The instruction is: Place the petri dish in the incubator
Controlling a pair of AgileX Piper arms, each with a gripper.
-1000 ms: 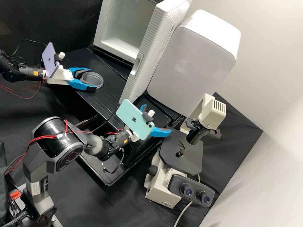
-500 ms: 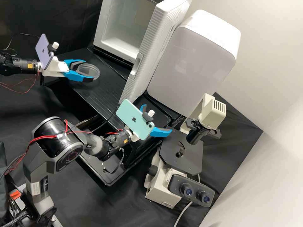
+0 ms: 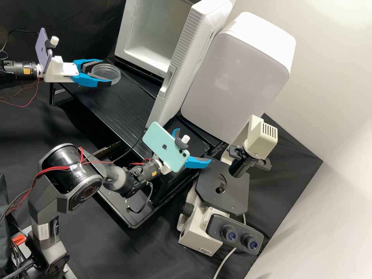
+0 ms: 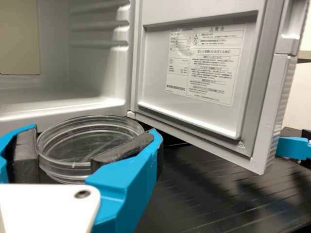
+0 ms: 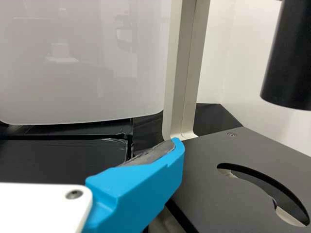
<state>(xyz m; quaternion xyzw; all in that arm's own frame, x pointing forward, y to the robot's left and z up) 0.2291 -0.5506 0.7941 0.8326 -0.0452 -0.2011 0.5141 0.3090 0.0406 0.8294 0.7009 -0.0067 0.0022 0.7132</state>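
Over the black desk [image 3: 128, 112], the left end effector [image 3: 102, 74] grips the clear petri dish [image 3: 107, 69], likely light, slick and brittle, by opposite sides of its wall, with the open incubator [image 3: 155, 35] just ahead.

I'm seeing the petri dish [image 4: 90, 143] showing clear as glass. The left gripper [image 3: 105, 73] is showing 2 bright blue fingers [image 4: 131, 170] with dark grey pads and a white body. The incubator [image 3: 151, 31] is reading white all over, its door [image 3: 182, 66] carrying fine horizontal ribbing along the edge. The table [image 3: 128, 112] is looking black with thin parallel grooves. I'm also noting a lilac phone [image 3: 42, 48] on the left wrist, a mint green phone [image 3: 164, 145] on the right, red wires [image 3: 58, 169], and an off-white microscope [image 3: 201, 228] with a black stage [image 3: 224, 186].
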